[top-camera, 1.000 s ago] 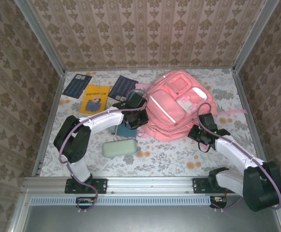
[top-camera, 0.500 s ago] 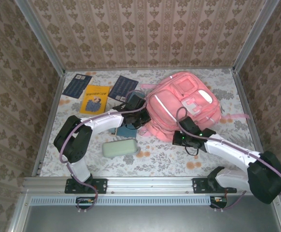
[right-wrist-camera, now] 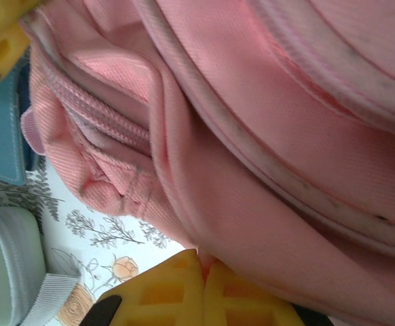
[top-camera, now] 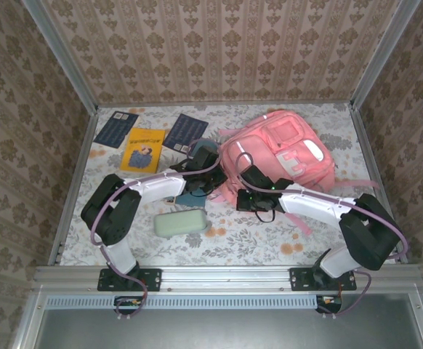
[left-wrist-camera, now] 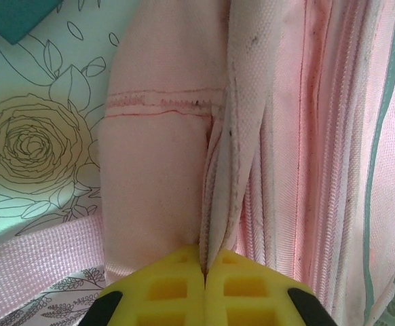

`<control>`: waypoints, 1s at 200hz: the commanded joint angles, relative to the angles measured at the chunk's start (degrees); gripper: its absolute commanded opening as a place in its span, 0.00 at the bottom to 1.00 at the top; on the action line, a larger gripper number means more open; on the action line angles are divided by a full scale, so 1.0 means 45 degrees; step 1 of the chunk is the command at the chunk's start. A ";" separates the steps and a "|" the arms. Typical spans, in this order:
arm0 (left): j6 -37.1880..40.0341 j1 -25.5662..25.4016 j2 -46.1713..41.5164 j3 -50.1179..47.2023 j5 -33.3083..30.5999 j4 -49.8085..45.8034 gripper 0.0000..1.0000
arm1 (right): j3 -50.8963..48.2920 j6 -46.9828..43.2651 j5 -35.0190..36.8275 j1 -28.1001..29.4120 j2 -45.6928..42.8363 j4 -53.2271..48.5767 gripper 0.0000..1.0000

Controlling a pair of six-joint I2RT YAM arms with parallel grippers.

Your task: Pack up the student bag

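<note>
Left wrist: left hand (left-wrist-camera: 204,272) pinching a seam of the large pink fabric backpack (left-wrist-camera: 286,136).
Right wrist: right hand (right-wrist-camera: 203,278) gripping its edge; I'm probably spreading the opening.

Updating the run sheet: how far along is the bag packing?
Done: nothing packed. The pencil case, yellow book, blue booklets and a teal item lie outside the bag.
In hand: left gripper and right gripper pinch bag fabric at its near edge.
Left: open it, load everything.
</note>
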 commanded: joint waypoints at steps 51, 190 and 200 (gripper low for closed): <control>0.2074 -0.0158 -0.1880 -0.0078 -0.0231 -0.2020 0.60 | 0.0470 -0.0077 -0.0469 0.0231 -0.0539 0.0797 0.39; 0.9914 -0.2514 -0.1293 0.2542 -0.0826 -0.6282 0.37 | -0.2643 0.0461 0.0289 -0.2326 -0.6037 -0.1469 0.49; 1.0287 -0.2688 -0.1010 0.2992 -0.0999 -0.6543 0.37 | -0.2751 0.0513 0.0246 -0.2402 -0.6097 -0.1452 0.49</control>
